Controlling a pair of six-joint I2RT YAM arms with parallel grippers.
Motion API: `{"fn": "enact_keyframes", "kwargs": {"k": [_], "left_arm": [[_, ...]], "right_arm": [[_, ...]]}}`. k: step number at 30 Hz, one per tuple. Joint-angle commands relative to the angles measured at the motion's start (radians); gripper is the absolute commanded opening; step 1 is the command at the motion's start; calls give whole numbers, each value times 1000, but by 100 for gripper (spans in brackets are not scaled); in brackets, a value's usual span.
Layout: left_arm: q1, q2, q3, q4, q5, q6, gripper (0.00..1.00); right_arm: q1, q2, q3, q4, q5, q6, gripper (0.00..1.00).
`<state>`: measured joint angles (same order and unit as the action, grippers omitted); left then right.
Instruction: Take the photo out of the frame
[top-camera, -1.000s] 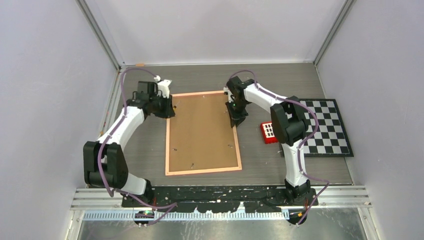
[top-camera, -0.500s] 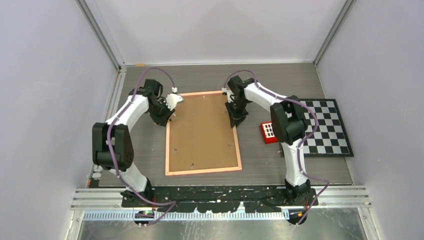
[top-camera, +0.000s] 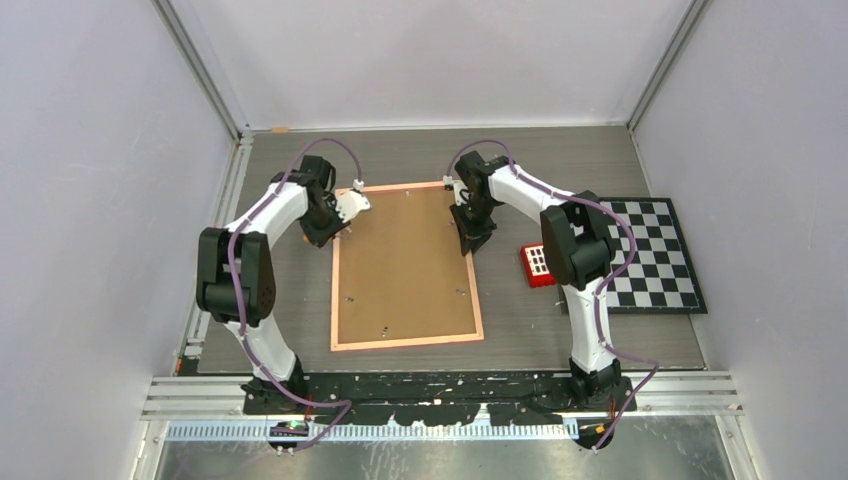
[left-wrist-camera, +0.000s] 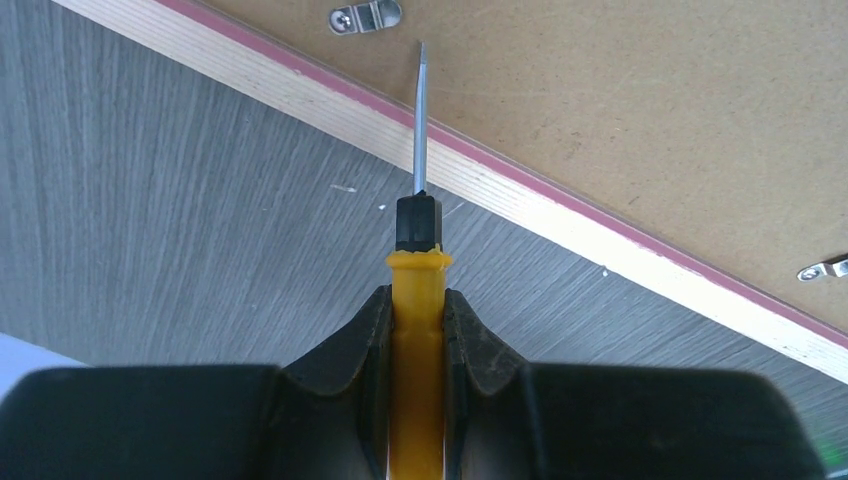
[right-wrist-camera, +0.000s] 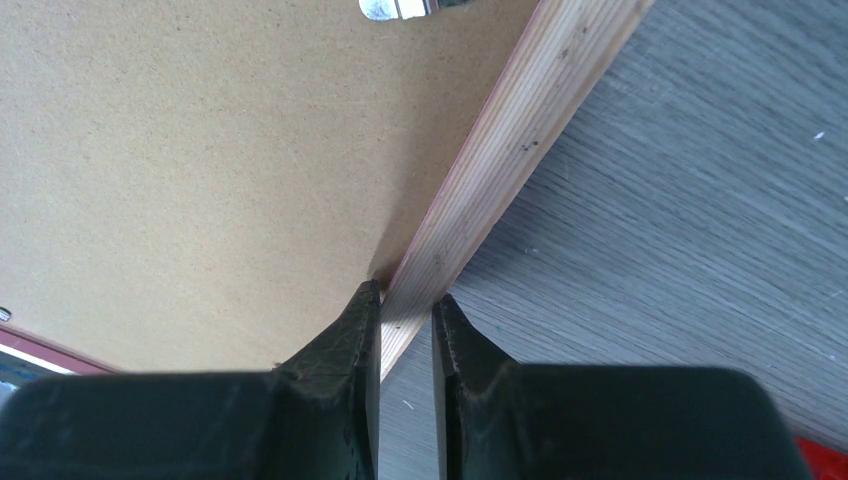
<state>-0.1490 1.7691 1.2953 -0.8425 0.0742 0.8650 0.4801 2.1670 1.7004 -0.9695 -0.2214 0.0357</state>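
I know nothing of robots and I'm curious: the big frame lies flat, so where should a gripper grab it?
Probably by a side rail, from above. The frame lies flat, back up, so only its narrow wooden rim fits between two fingers. The right gripper straddles the right rail that way, one finger inside, one outside.

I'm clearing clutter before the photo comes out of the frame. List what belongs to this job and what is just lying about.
Part of the job:
- frame, lying face down
- metal clips on its back
- screwdriver, held by the left gripper
- right gripper, pinching the frame's right edge

Just lying about:
- checkerboard
- red block beside it
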Motion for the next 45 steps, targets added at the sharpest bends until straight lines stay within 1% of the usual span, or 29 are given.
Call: {"fn": "enact_keyframes", "kwargs": {"k": [1,10,12,22,27,31,33,36,38,40,43,45], "left_arm": [[-15,34,51,39,-59,2,0],[-35,89,97,54,-67,-37,0],[-37,95,101,62,-101,-44,0],[-50,127,139,59,-79,-110,0],[-50,108,161,31,12,-118,0],[-47,55,191,-29,171,-179,0],[-43,28,205,-45,236,-236,0],[-37,-5,228,-77,344,-299,0],[-39,-20,250,-98,405,-327,0],[-42,-26,274,-129,455,-337,0],[-50,-15,325,-194,526,-342,0],[-55,9,373,-272,612,-341,0]], "right_arm": [[8,14,5,-68,-6,-94,0],[9,13,0,-74,-1,-112,1],[9,12,-2,-72,-1,-116,1],[9,1,-21,-70,-1,-135,1],[6,8,-3,-73,-3,-122,1],[-22,42,58,-74,-46,-70,2],[-42,59,94,-74,-87,-39,10],[-77,59,122,-65,-152,-9,29],[-106,19,105,-37,-204,-4,43],[-130,-31,84,-11,-270,-27,54],[-150,-132,42,35,-357,-114,62],[-151,-221,-19,119,-403,-183,63]]}}
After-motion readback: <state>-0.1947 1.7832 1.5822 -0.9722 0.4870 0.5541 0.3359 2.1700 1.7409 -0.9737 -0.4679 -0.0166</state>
